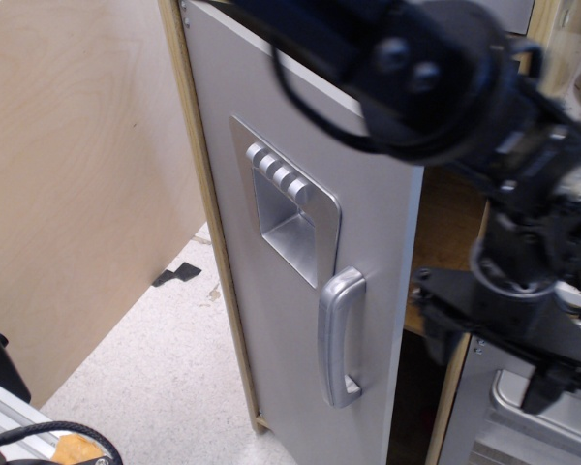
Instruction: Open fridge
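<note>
Standing ajar, fridge door (300, 242) exposes interior; claw (494, 363), right of bar handle (339, 334), spread and empty.

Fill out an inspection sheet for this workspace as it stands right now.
Surface: speckled white floor, bare where visible.
Job's things: fridge door ajar, a dark gap along its right edge; bar handle free; dispenser panel with four buttons.
Clutter: black scrap on the floor.
Grippers: gripper right of the door, off the handle, blurred; jaws unclear.
Cables: black cable at bottom left.
Surroundings: plywood panel on the left; low grey oven at lower right.
</note>
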Robot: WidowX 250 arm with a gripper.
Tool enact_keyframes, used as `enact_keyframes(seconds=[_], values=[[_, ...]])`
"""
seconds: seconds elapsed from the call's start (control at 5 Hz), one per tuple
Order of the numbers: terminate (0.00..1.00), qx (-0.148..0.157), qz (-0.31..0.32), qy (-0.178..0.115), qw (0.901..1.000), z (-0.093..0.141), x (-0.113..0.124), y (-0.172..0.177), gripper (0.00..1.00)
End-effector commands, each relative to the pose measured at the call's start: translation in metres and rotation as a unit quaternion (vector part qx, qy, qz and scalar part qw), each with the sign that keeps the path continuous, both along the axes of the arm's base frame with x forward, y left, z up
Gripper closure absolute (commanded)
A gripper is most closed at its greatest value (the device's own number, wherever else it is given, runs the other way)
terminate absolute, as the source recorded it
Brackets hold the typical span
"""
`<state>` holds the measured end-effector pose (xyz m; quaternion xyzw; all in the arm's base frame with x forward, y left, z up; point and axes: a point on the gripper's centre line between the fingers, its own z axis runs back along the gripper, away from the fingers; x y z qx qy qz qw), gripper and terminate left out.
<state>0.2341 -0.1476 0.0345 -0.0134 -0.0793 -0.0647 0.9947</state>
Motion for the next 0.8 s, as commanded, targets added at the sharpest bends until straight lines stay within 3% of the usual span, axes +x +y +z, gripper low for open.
enact_keyframes(seconds=[0.0, 0.2, 0.6], values=[[0.0, 0.021, -0.084, -0.031, 0.9958, 0.031, 0.045, 0.004, 0.0], [0.0, 0.025, -0.075, -0.016, 0.9967, 0.029, 0.05, 0.026, 0.0], [0.0, 0.012, -0.009, 0.025, 0.9996, 0.026, 0.023, 0.045, 0.0]])
